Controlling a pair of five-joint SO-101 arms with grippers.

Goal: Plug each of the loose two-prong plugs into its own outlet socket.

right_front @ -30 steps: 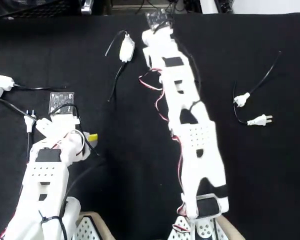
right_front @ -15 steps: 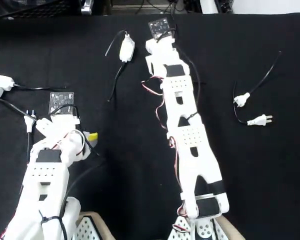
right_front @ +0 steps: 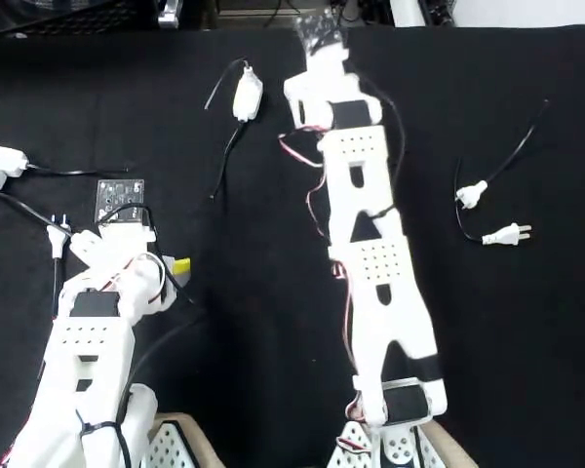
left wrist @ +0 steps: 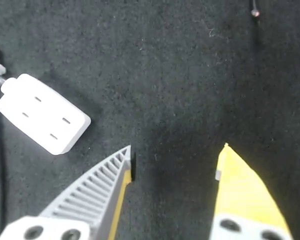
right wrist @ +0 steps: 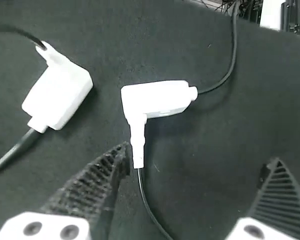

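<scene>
My left gripper (left wrist: 176,149) is open over bare black cloth, one finger grey (left wrist: 97,187), the other yellow (left wrist: 240,185). A white outlet socket (left wrist: 42,120) lies just beyond the grey finger, slots up. My right gripper (right wrist: 197,157) is open at the table's far side. Ahead of it lies a white block with a plug stem in it (right wrist: 157,100), and beside that a second white block (right wrist: 57,97) on a thick black cable. In the high view, two loose two-prong plugs (right_front: 471,195) (right_front: 507,234) lie at the right, and another plug (right_front: 57,237) lies at the left.
The right arm (right_front: 361,195) stretches up the middle of the table; the left arm (right_front: 93,322) sits at the near left. A white socket (right_front: 0,164) lies at the far left, another white piece (right_front: 246,97) with black cables at the back. The table's far edge (right wrist: 260,22) is close.
The right arm has swung to the right and stretched toward the table's far edge. The left arm has not moved.
</scene>
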